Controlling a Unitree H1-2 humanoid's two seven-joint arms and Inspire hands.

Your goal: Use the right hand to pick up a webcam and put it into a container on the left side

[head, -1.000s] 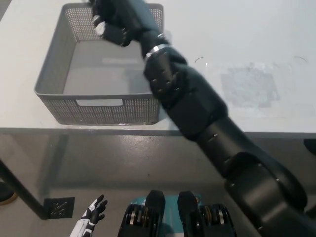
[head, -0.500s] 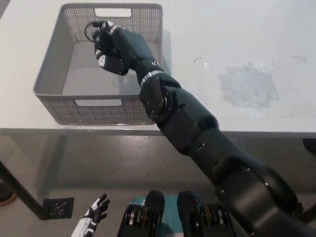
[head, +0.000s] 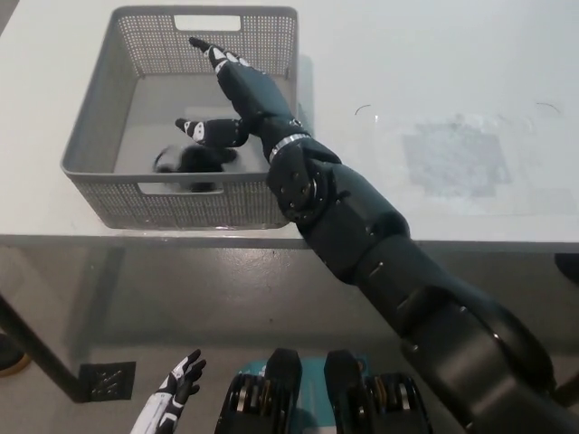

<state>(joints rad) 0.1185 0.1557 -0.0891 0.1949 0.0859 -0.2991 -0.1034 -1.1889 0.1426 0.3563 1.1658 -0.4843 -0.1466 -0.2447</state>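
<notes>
A grey mesh basket (head: 99, 174) stands on the white table at the left. Inside it, near the front wall, lies a dark, blurred webcam (head: 188, 162). My black right hand (head: 232, 95) hangs over the basket just above and right of the webcam, open, fingers spread, holding nothing. The black arm reaches in from the bottom right. My white left hand (head: 172, 400) rests low at the picture's lower left, below the table edge, open with fingers apart.
The white table (head: 434, 72) runs to the right of the basket, with a faint grey scuffed patch (head: 452, 154). Its front edge crosses the picture just below the basket. Below it lies grey floor with a dark table leg (head: 36, 353).
The right hand was shut on the webcam over the basket; now its fingers are spread and the webcam has dropped to the basket floor near the front wall.
</notes>
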